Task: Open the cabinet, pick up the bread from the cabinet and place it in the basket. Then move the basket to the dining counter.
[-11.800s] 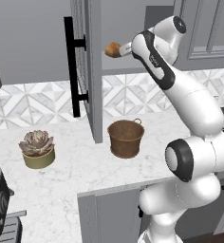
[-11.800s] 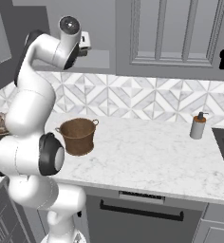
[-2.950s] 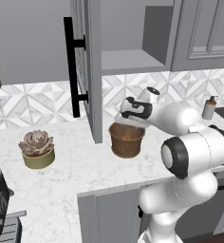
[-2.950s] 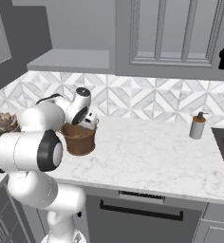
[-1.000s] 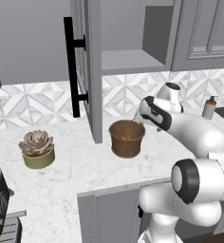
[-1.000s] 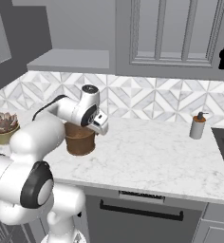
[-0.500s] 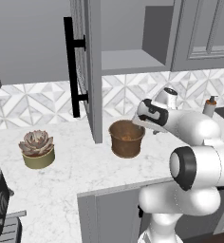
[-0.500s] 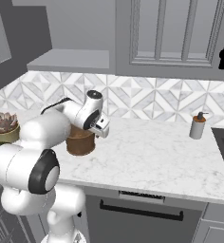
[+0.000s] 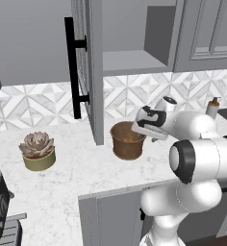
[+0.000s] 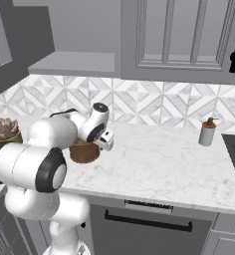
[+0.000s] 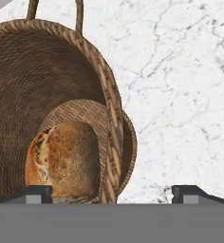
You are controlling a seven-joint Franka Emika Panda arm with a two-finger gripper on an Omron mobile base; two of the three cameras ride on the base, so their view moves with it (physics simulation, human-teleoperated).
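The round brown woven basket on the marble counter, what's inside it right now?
The round brown woven basket holds the golden-brown bread loaf, lying on its bottom. The loaf's lower end meets the gripper's grey body in the hand view, so anything beneath it cannot be seen.

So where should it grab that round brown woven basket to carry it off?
Probably by the rim of the round brown woven basket, coming from above with one finger inside the wall and one outside. The wall is thin and upright, and the open gripper already straddles it. The thin wire loop handle looks too slim to grip, and the golden-brown loaf lies low inside.
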